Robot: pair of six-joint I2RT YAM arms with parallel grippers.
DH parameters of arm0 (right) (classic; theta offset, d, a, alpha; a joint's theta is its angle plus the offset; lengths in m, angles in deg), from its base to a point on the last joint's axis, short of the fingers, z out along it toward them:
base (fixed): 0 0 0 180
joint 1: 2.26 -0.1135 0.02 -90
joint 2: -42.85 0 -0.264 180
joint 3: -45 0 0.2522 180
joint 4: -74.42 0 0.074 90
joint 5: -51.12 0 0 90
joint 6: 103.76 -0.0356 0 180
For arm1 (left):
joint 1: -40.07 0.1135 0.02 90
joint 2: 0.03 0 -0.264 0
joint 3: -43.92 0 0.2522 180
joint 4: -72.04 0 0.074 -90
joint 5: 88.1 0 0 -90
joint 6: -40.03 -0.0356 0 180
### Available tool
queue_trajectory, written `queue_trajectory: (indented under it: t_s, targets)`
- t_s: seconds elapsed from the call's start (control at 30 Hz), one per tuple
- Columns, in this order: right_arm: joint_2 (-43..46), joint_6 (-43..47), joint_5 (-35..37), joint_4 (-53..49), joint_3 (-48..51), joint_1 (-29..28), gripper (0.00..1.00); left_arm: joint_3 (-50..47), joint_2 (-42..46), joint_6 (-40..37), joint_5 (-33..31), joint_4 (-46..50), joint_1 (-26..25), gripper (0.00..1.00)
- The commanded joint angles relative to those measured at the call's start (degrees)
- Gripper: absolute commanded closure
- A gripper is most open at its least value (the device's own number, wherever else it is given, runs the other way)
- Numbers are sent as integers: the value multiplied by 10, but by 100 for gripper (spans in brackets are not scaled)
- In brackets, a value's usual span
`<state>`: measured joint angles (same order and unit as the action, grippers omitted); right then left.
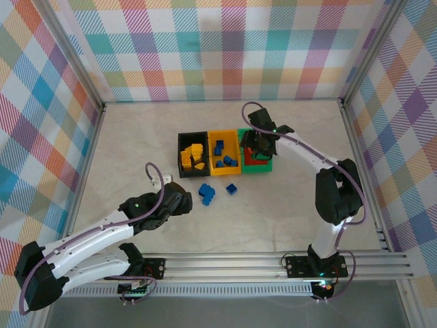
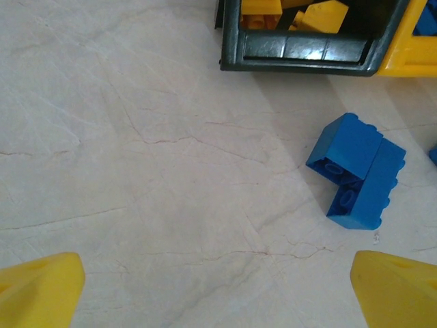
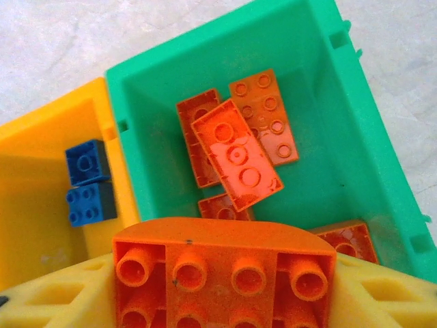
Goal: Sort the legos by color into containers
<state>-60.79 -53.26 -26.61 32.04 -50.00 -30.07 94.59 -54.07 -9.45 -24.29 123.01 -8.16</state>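
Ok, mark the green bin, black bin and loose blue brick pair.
green bin [image 3: 355, 137]: right wrist view, right wall.
black bin [image 2: 300, 49]: left wrist view, near wall.
blue brick pair [image 2: 345, 147]: left wrist view, upper brick.

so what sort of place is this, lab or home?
Most likely a lab robot test cell: aluminium rails frame a marble-look tabletop, and plaid cloth walls close it in like a staged backdrop.

No legible text, label, brand mark, number or sign on any surface. Stud tops of the nearest orange brick [image 3: 225, 273]: too blurred to read.
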Motion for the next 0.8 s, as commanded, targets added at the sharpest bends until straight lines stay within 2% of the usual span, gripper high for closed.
queue_trajectory:
  t_s: [0.0,0.07,0.2,0.3,0.37,0.47,0.6,0.77]
  targets:
    - [-12,-8,-17,24,-45,4,21,-2,-15,10,3,-9,3,0]
    - [-9,1,-25,28,-52,4,14,2,-19,10,7,-7,3,0]
    - [26,18,-38,27,-23,-1,11,8,-9,19,-6,7,3,0]
    - [73,25,-71,37,41,-20,11,2,14,26,-11,6,3,0]
    - [102,34,-90,49,88,-46,11,-2,29,31,-8,4,3,0]
    - [121,53,-61,45,139,-101,10,-7,40,40,1,2,3,0]
    - [91,79,-36,43,162,-155,10,-10,36,41,4,2,3,0]
    - [32,94,-34,45,155,-167,12,-12,26,42,5,7,4,0]
